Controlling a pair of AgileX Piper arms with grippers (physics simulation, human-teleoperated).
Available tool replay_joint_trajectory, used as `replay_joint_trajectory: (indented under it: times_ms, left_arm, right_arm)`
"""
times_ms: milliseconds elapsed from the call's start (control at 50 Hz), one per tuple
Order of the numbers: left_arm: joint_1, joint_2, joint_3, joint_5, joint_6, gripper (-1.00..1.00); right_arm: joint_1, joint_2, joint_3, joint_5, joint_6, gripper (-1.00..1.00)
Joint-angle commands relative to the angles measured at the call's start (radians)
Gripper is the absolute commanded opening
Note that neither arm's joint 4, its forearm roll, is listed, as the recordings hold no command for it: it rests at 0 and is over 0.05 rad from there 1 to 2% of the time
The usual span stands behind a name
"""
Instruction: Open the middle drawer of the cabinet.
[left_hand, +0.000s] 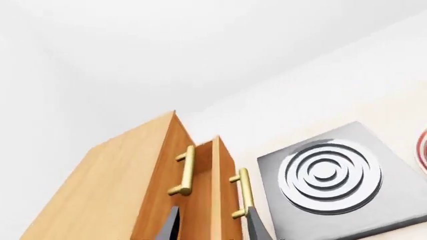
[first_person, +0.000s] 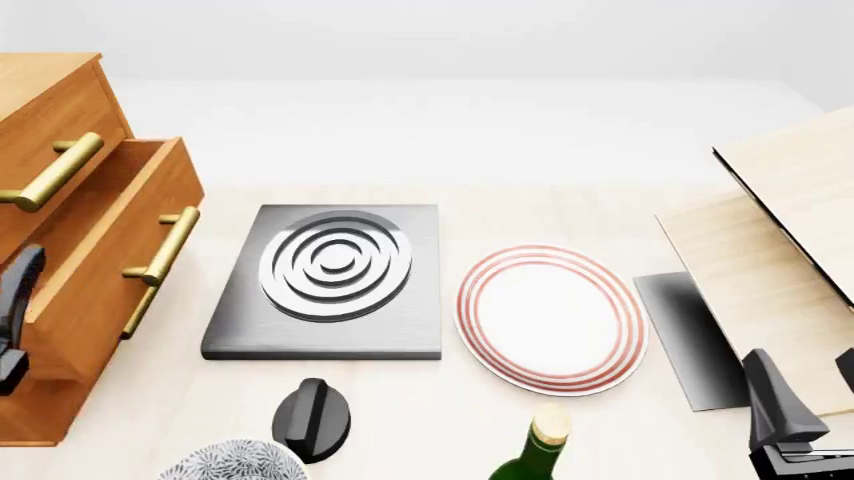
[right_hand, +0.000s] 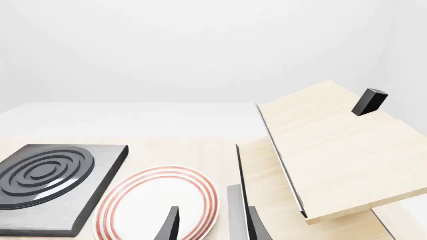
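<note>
A: Far left?
B: Cabinet (first_person: 54, 120); middle drawer (first_person: 114, 250) stood pulled out. Left gripper (left_hand: 212, 225), fingers apart, just before its handle (left_hand: 243, 192).
A: Then?
B: Grey hob (first_person: 334, 275), striped plate (first_person: 550, 318), pale boards (first_person: 774, 260). Right gripper (right_hand: 212, 225), fingers apart, holding nothing.

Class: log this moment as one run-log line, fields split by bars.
middle drawer: pulled out of cabinet | left end effector: open, by its handle, not gripping | right end effector: open, idle by pale boards
</note>
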Motion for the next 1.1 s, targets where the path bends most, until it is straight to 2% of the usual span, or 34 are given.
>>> replay_joint_trajectory:
  times_ms: [20, 60, 80, 120, 160, 200, 240, 320, 360, 440, 460, 500, 540, 640, 760, 940, 1100]
  left_arm:
    - [0.048, 0.142, -0.181, 0.170, -0.167, 1.00]
    - [0.047, 0.148, -0.181, 0.168, -0.160, 1.00]
    - [0.045, 0.176, -0.195, 0.181, -0.193, 1.00]
    - [0.043, 0.194, -0.202, 0.192, -0.196, 1.00]
    - [0.022, 0.255, -0.223, 0.209, -0.275, 1.00]
    - [0.047, 0.272, -0.222, 0.198, -0.280, 1.00]
    - [0.025, 0.320, -0.225, 0.201, -0.335, 1.00]
    - [0.042, 0.356, -0.220, 0.182, -0.327, 1.00]
    - [0.037, 0.408, -0.223, 0.179, -0.365, 1.00]
    - [0.056, 0.465, -0.222, 0.166, -0.393, 1.00]
    - [0.069, 0.475, -0.220, 0.155, -0.381, 1.00]
    - [0.047, 0.515, -0.218, 0.155, -0.427, 1.00]
    - [0.072, 0.517, -0.214, 0.144, -0.410, 1.00]
    - [0.095, 0.558, -0.208, 0.125, -0.427, 1.00]
    - [0.156, 0.599, -0.195, 0.095, -0.408, 1.00]
    - [0.140, 0.640, -0.167, 0.060, -0.461, 1.00]
    - [0.130, 0.670, -0.114, 0.003, -0.456, 1.00]
  right_arm:
    - [0.000, 0.000, 0.000, 0.000, 0.000, 1.00]
    - [0.000, 0.000, 0.000, 0.000, 0.000, 1.00]
    - [0.000, 0.000, 0.000, 0.000, 0.000, 1.00]
    - [0.000, 0.000, 0.000, 0.000, 0.000, 1.00]
    - [0.000, 0.000, 0.000, 0.000, 0.000, 1.00]
    - [0.000, 0.000, 0.000, 0.000, 0.000, 1.00]
    - [0.000, 0.000, 0.000, 0.000, 0.000, 1.00]
    - [0.000, 0.000, 0.000, 0.000, 0.000, 1.00]
    - [0.000, 0.000, 0.000, 0.000, 0.000, 1.00]
    - [0.000, 0.000, 0.000, 0.000, 0.000, 1.00]
    - [0.000, 0.000, 0.000, 0.000, 0.000, 1.00]
    - [0.000, 0.000, 0.000, 0.000, 0.000, 1.00]
    - [0.000, 0.000, 0.000, 0.000, 0.000, 1.00]
    - [0.000, 0.000, 0.000, 0.000, 0.000, 1.00]
    - [0.000, 0.000, 0.000, 0.000, 0.000, 1.00]
    - [0.000, 0.000, 0.000, 0.000, 0.000, 1.00]
    - [0.000, 0.000, 0.000, 0.000, 0.000, 1.00]
